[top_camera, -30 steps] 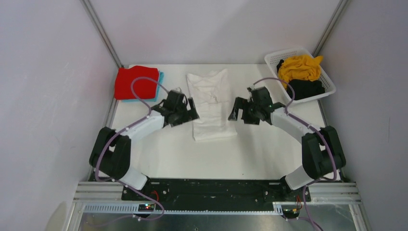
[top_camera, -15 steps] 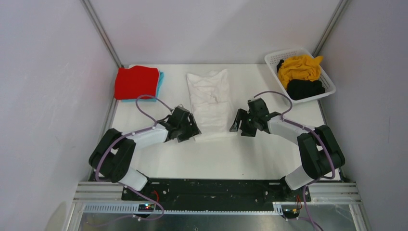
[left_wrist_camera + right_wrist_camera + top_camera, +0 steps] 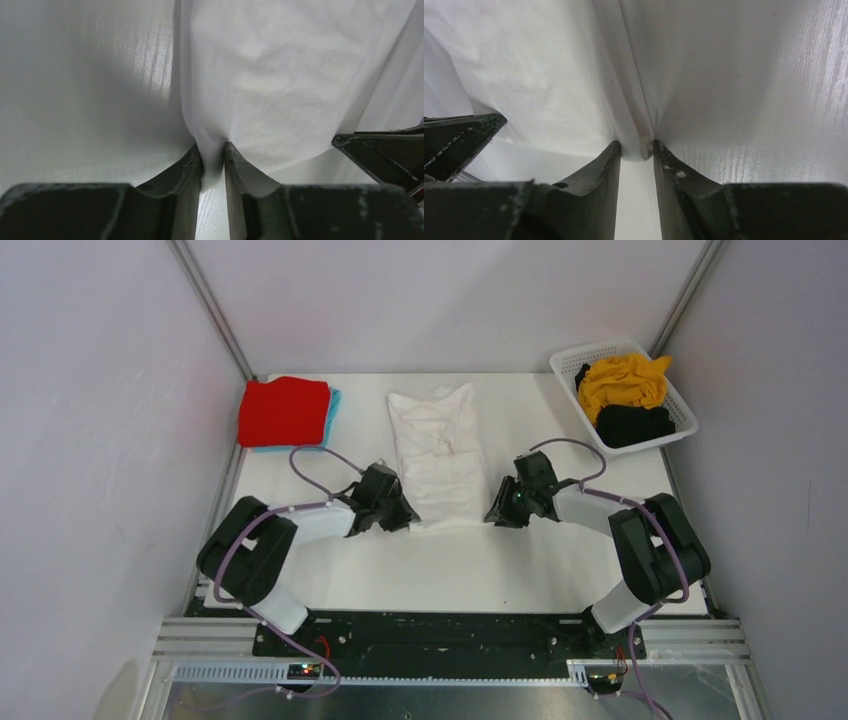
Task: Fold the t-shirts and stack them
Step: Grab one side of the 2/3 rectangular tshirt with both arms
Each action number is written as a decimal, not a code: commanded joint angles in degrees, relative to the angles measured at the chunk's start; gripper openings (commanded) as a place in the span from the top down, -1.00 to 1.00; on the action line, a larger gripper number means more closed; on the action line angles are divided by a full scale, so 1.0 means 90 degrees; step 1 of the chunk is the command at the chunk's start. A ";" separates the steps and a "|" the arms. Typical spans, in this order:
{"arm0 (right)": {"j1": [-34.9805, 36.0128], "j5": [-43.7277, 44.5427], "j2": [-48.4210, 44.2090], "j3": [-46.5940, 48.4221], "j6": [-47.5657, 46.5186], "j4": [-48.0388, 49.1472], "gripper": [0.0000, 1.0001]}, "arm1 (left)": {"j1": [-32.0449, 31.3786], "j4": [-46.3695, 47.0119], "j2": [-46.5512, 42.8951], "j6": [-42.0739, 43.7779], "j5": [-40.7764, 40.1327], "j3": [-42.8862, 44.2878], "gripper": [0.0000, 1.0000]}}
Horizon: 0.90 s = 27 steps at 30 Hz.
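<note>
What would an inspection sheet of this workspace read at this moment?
Surface: white table, no stains seen.
Job's things: white t-shirt folded lengthwise mid-table; red t-shirt folded on light blue t-shirt, far left; mustard yellow t-shirt and black t-shirt crumpled in white basket, far right.
Clutter: nothing seen.
Grippers: left gripper and right gripper each pinch a near corner of the white t-shirt.
Cables: purple cables loop above both arms.
Surroundings: plain white walls, metal frame posts.
</note>
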 commanded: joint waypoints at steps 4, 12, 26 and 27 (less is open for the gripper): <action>0.0012 0.0147 0.0051 -0.0224 0.0085 0.0083 0.43 | -0.0083 -0.0884 -0.0110 0.0068 -0.0357 -0.0625 0.30; 0.0053 0.0124 -0.0088 -0.0518 0.0128 0.0210 0.65 | -0.0338 -0.1097 -0.0323 0.0089 -0.0535 -0.0772 0.18; 0.0285 0.0007 -0.0602 -0.0774 0.0105 -0.0101 1.00 | -0.0773 -0.1310 -0.0607 -0.0032 -0.0651 -0.1050 1.00; 0.0380 -0.0034 -0.0705 -0.0803 0.0091 -0.0285 1.00 | -0.0900 -0.1391 -0.0985 0.0020 -0.0614 -0.1096 1.00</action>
